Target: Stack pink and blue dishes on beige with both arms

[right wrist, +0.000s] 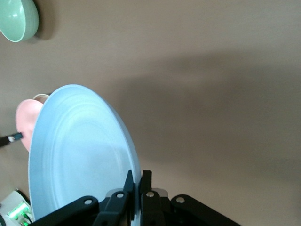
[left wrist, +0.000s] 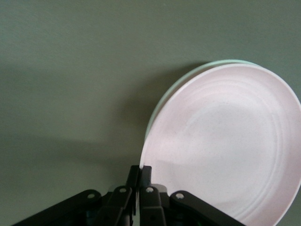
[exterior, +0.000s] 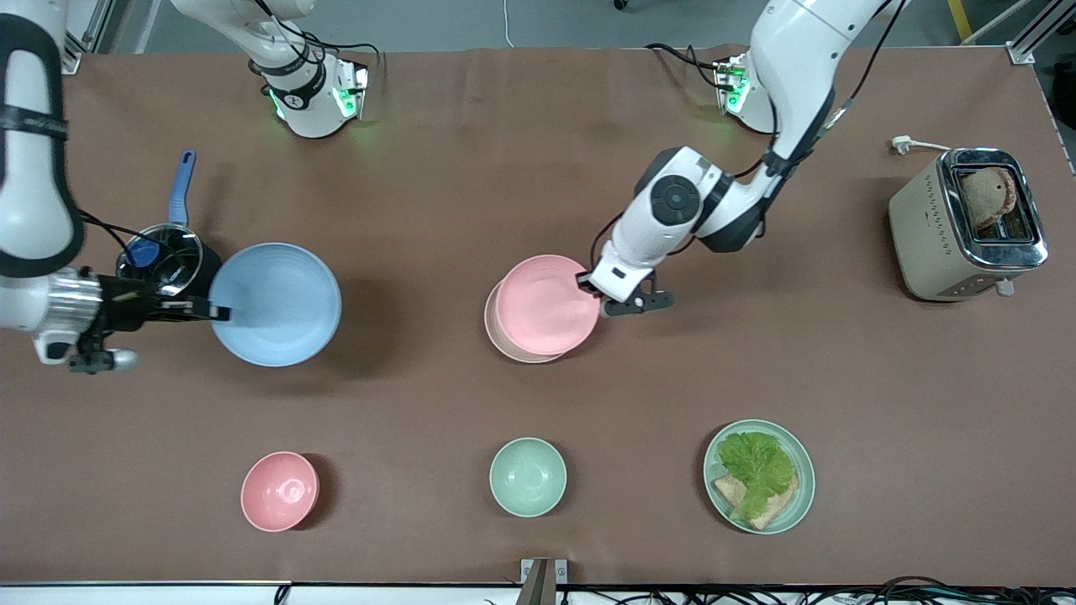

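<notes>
The pale pink plate (exterior: 546, 304) lies on top of the beige plate (exterior: 496, 334), shifted a little so that a beige crescent shows; whether it rests fully I cannot tell. My left gripper (exterior: 586, 284) is shut on the pink plate's rim. The left wrist view shows its fingertips (left wrist: 140, 169) pinching that pink plate (left wrist: 225, 141), with the beige rim (left wrist: 188, 77) peeking out underneath. My right gripper (exterior: 220, 313) is shut on the rim of the light blue plate (exterior: 277, 304), held up over the table at the right arm's end. The right wrist view shows this grip (right wrist: 140, 176) on the blue plate (right wrist: 80, 155).
A saucepan with a blue handle (exterior: 160, 252) sits beside the right gripper. A toaster (exterior: 967, 223) holding bread stands at the right of the front view. Nearer the front camera are a pink bowl (exterior: 279, 491), a mint-green bowl (exterior: 527, 476) and a mint-green plate (exterior: 803, 504) with lettuce and bread.
</notes>
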Robot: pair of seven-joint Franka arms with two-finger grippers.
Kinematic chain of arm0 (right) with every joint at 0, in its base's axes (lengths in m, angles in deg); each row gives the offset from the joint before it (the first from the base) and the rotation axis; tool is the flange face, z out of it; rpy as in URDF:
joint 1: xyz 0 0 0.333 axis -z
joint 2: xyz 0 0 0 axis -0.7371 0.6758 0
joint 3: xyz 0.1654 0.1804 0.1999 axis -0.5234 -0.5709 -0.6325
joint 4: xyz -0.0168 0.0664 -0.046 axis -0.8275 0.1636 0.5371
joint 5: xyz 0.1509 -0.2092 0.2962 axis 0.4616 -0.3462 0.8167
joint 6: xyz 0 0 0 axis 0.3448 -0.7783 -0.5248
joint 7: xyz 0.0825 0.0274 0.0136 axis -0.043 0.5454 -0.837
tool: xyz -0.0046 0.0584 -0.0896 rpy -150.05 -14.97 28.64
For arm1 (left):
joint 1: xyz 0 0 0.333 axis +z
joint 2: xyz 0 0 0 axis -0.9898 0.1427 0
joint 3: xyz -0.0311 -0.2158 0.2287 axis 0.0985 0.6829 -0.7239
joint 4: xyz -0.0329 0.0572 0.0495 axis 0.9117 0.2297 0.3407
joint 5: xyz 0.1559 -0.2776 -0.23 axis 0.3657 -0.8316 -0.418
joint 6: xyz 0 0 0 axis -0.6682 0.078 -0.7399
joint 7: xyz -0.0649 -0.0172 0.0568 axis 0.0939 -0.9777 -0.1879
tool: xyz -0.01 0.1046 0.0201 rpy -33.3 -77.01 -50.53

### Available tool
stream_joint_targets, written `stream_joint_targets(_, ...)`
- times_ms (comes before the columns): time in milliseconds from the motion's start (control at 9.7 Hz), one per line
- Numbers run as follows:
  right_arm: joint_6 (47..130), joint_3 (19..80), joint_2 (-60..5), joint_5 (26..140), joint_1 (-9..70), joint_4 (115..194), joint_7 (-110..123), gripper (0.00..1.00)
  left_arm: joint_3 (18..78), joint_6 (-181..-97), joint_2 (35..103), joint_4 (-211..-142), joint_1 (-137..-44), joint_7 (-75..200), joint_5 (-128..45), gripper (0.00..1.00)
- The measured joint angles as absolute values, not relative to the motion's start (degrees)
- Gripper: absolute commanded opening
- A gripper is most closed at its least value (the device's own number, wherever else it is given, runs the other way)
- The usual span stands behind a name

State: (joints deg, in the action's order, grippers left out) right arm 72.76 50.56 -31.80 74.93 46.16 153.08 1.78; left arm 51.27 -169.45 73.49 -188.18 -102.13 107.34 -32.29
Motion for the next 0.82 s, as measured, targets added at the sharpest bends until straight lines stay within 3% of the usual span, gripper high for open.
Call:
stream_joint_targets(412, 83.49, 36.17, -32.23, 72.76, 45.38, 154.98, 21.38, 0.00, 50.96, -169.45, 77.36, -184.90, -102.80, 109.88, -29.57, 0.05)
stream_joint_targets(515, 88.09, 32.45, -32.29, 72.71, 45.28, 157.03, 25.16, 0.01, 50.87, -169.43, 77.59, -184.90, -102.62, 109.89, -29.21, 0.27)
stream_joint_targets(619, 93.64, 28.74, -32.30, 72.68, 45.21, 159.75, 28.63, 0.00, 50.81, -169.39, 77.66, -184.91, -102.47, 109.89, -29.10, 0.71)
stream_joint_targets(722, 99.42, 25.20, -32.30, 72.65, 45.06, 162.82, 31.61, 0.00, 50.78, -169.39, 77.66, -184.87, -102.42, 109.89, -29.09, 1.00)
stream_joint_targets(825, 104.00, 22.59, -32.31, 72.64, 44.69, 165.63, 33.60, 0.00, 50.77, -169.40, 77.63, -184.72, -102.39, 109.89, -29.09, 1.00)
